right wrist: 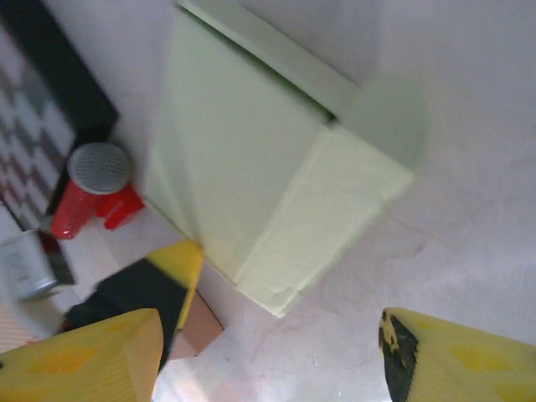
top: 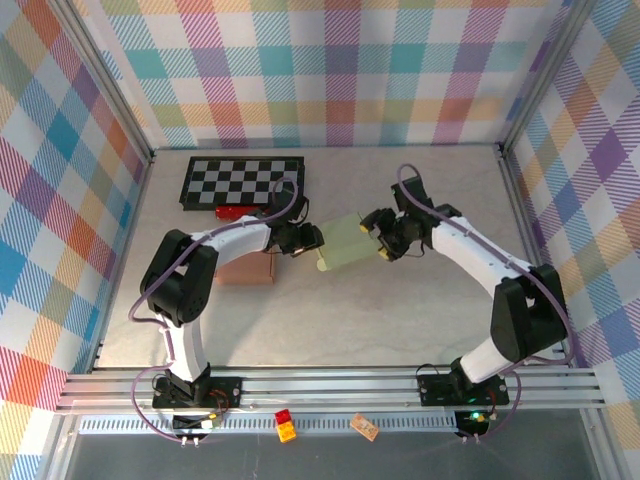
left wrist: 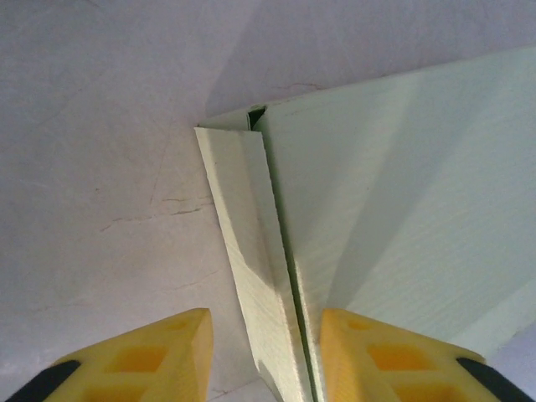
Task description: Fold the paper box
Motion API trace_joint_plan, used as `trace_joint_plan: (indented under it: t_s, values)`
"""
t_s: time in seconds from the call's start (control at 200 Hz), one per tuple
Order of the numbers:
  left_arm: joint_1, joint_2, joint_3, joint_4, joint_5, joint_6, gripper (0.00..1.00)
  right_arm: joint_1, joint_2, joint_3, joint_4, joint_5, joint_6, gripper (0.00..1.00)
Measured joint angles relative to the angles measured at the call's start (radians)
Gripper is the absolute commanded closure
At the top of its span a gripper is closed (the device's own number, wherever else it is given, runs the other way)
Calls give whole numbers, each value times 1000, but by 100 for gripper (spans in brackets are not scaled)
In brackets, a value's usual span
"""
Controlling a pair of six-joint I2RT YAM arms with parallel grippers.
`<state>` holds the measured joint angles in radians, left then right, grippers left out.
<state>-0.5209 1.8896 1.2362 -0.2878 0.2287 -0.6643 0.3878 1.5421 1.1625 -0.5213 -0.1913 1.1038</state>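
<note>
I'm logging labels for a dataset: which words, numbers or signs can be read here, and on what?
None can be read.
The paper box is plain green.
The checkerboard bears only squares.
The tag is too small to read.

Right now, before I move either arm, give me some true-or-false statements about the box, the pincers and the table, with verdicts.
1. The left pincer has its fingers on either side of a flap of the paper box. True.
2. The right pincer is clamped on the box. False: its fingers stand wide apart and the box lies ahead of them, not gripped.
3. A chessboard lies at the back left of the table. True.
4. The paper box is pink. False: it is pale green.
5. A small brown carton sits on the table to the left of the paper box. True.
</note>
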Motion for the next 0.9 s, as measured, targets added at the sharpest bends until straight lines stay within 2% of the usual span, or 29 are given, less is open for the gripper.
trace_joint_plan:
  t_s: [0.09, 0.21, 0.41, 0.64, 0.9]
  values:
    - [0, 6, 0, 22, 14, 0, 70, -56, 35, 61, -13, -28, -149, 31]
    - [0, 6, -2, 49, 23, 5, 77, -113, 155, 154, -43, -85, -352, 31]
    - [0, 10, -8, 82, 37, 7, 80, -151, 358, 299, -105, -194, -594, 30]
    - [5, 12, -21, 103, 47, 15, 79, -186, 504, 358, -132, -316, -705, 29]
    - [20, 11, -40, 133, 78, 35, 82, -194, 558, 367, -138, -405, -750, 27]
